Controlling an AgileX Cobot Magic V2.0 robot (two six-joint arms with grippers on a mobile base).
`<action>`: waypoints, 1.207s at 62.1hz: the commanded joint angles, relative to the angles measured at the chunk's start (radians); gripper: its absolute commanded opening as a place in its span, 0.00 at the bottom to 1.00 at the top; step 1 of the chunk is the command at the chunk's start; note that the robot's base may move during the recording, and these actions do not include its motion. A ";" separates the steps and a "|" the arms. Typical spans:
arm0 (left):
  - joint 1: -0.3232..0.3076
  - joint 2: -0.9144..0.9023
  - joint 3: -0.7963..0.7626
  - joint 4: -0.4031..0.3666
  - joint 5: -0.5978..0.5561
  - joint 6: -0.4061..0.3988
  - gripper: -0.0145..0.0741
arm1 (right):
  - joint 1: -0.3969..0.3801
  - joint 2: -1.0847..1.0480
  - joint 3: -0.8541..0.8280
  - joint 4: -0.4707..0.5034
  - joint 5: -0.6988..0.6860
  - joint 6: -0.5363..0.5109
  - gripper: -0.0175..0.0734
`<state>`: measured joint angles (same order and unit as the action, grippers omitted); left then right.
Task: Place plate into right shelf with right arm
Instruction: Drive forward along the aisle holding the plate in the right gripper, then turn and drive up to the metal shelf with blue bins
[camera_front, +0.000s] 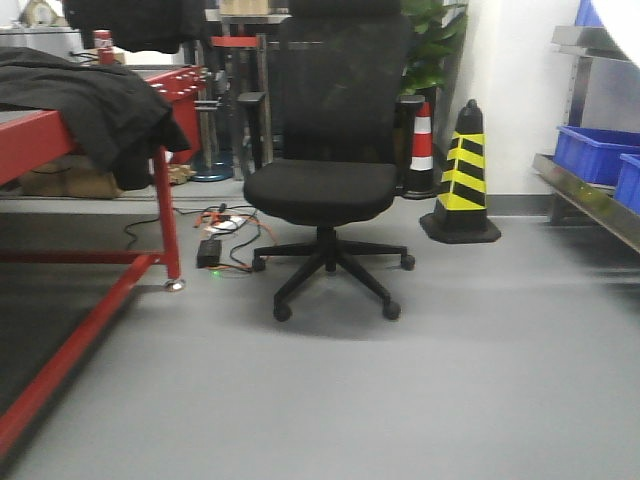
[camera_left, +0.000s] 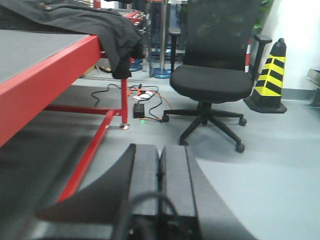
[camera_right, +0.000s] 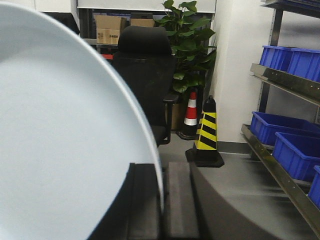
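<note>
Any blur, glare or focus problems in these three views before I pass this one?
Front view: the right shelf and blue bins smear at the right edge; the office chair is sharper. Left wrist view: the shut left gripper is soft up close, the white wall blown out. Right wrist view: the plate in the right gripper fills the left half, flat and featureless.

- Plate (camera_right: 65, 140) ran off left and bottom edges of right wrist view; full outline not seen.
- Plate hid left part of office chair (camera_right: 145, 65) behind it.
- Right shelf (camera_right: 282, 79) cut by right edge; blurred in front view.
- Red table (camera_front: 60, 140) cut at left edge, front view.
</note>
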<state>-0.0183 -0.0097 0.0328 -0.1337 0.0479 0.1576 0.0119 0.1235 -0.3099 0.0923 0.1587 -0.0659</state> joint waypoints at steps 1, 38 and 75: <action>-0.002 -0.010 0.010 -0.008 -0.090 -0.007 0.02 | -0.005 0.010 -0.030 0.001 -0.092 -0.004 0.25; -0.002 -0.010 0.010 -0.008 -0.090 -0.007 0.02 | -0.005 0.010 -0.030 0.001 -0.092 -0.004 0.25; -0.002 -0.010 0.010 -0.008 -0.090 -0.007 0.02 | -0.005 0.010 -0.030 0.001 -0.092 -0.004 0.25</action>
<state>-0.0183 -0.0097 0.0328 -0.1337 0.0479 0.1576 0.0119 0.1235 -0.3099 0.0923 0.1587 -0.0659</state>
